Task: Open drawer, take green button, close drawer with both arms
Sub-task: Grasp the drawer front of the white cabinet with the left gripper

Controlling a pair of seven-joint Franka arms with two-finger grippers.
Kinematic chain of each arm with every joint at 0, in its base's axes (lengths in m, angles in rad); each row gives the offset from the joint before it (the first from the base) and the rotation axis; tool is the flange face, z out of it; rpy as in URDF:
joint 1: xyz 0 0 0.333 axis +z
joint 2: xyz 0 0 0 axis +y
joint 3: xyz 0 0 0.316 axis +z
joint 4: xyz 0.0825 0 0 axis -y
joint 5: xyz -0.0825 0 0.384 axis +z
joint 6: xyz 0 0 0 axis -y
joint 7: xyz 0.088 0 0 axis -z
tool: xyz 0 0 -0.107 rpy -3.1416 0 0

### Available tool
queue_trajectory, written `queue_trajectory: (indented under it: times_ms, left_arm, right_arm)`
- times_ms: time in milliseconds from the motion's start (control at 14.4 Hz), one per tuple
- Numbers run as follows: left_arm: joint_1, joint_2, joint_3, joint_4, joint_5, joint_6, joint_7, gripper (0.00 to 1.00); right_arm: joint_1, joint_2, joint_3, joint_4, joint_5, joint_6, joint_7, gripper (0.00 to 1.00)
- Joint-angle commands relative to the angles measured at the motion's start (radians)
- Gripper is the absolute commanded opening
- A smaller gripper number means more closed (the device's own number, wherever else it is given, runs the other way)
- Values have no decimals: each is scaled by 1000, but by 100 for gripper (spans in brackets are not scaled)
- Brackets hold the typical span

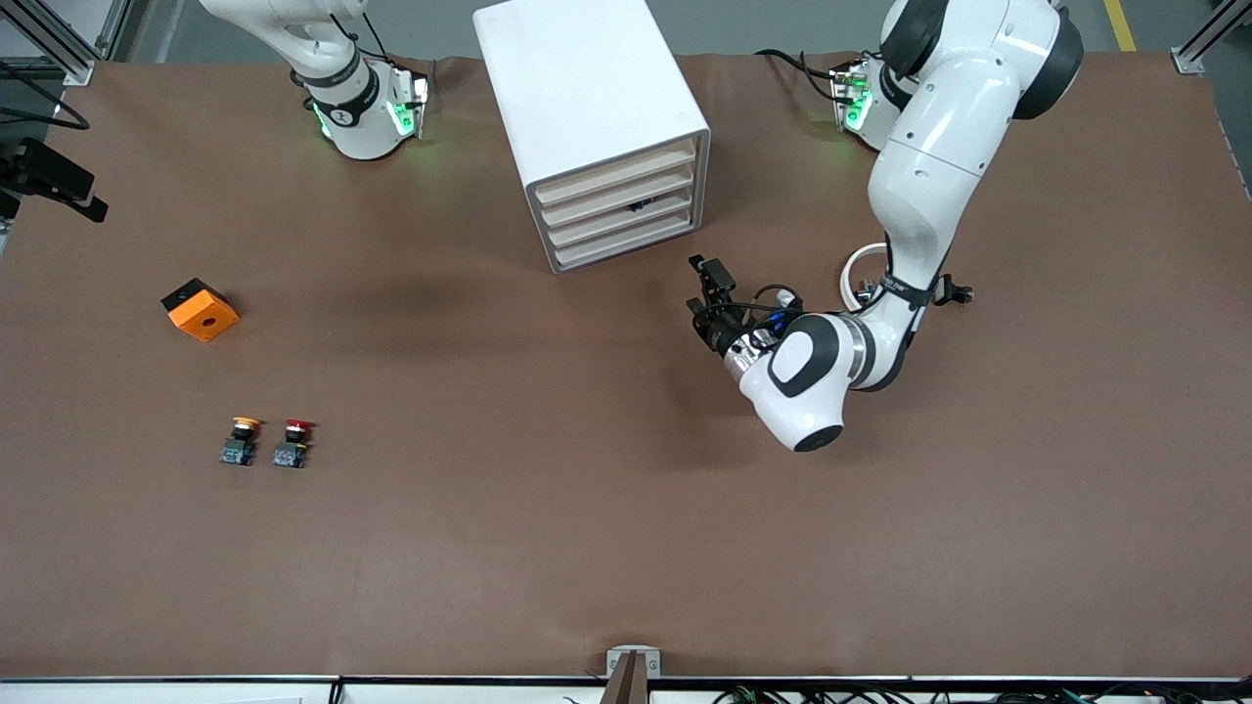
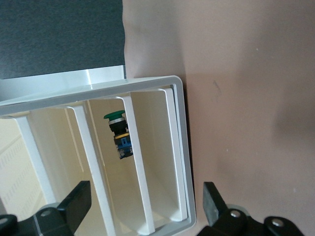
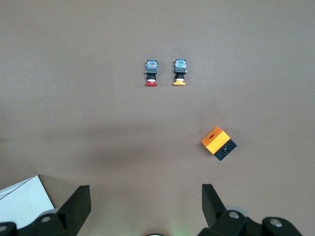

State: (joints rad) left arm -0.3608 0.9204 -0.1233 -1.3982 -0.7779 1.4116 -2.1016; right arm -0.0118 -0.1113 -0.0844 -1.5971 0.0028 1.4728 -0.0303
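Note:
A white drawer cabinet (image 1: 587,108) stands near the robots' bases, its stacked open compartments set back inside its frame. The green-capped button (image 2: 118,132) lies inside one compartment and shows as a dark speck (image 1: 641,205) in the front view. My left gripper (image 1: 702,288) hovers a short gap in front of the drawer face, at the corner toward the left arm's end, open with nothing between its fingers (image 2: 211,196). In the left wrist view the left gripper (image 2: 146,196) frames the cabinet's edge. My right gripper (image 3: 145,196) hangs open and empty high over the table and waits.
An orange box (image 1: 201,309) sits toward the right arm's end of the table. A yellow-capped button (image 1: 242,440) and a red-capped button (image 1: 293,442) stand side by side nearer the front camera. A white cable loop (image 1: 861,279) lies under the left arm.

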Motion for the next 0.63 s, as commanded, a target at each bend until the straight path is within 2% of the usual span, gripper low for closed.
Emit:
queue_trajectory:
  times_ms: [0, 557]
  left_arm:
    - [-15, 40, -1, 27, -21, -31, -44, 100]
    - [-66, 43, -26, -19, -15, -111, -83, 100]
  right_arm:
    - [-25, -21, 15, -21, -3, 6, -6, 100]
    - [-27, -19, 15, -12, -6, 0, -5, 100]
